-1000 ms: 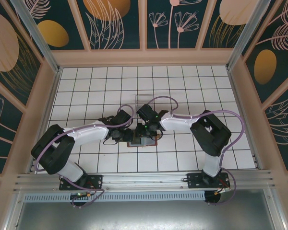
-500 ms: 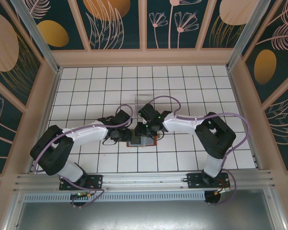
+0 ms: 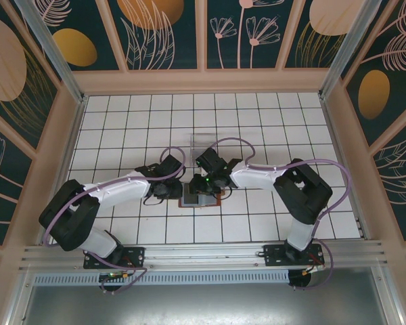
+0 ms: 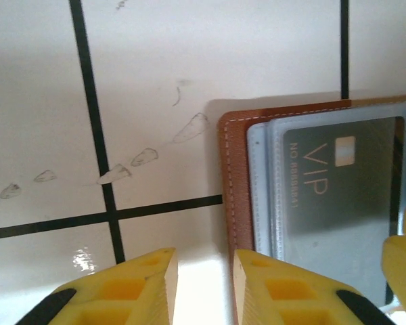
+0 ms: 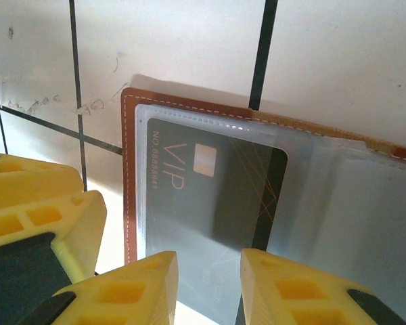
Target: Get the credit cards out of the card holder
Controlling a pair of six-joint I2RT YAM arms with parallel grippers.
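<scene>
The brown card holder point(image 3: 200, 201) lies open on the white tiles between both arms. A dark card marked VIP point(image 5: 213, 193) sits inside its clear grey-blue sleeve and also appears in the left wrist view point(image 4: 342, 196). The pale cards are hidden. My right gripper point(image 5: 208, 271) is open, its fingers hovering over the near end of the dark card with nothing held. My left gripper point(image 4: 204, 274) is open at the wallet's stitched left edge point(image 4: 229, 189). One of its fingers is over the bare tile and the other over the leather rim. In the top view the left gripper point(image 3: 176, 191) and right gripper point(image 3: 204, 187) almost meet.
A clear acrylic stand point(image 3: 203, 141) stands one tile behind the wallet. Wooden walls point(image 3: 74, 135) fence the tiled floor on three sides. A metal rail point(image 3: 203, 254) carries the arm bases at the near edge. Each gripper's yellow fingers point(image 5: 44, 213) crowd the other's view.
Both wrists have shifted slightly over the wallet, the left one a little further left. The wallet has stayed open in the same place, and nothing was taken hold of.
</scene>
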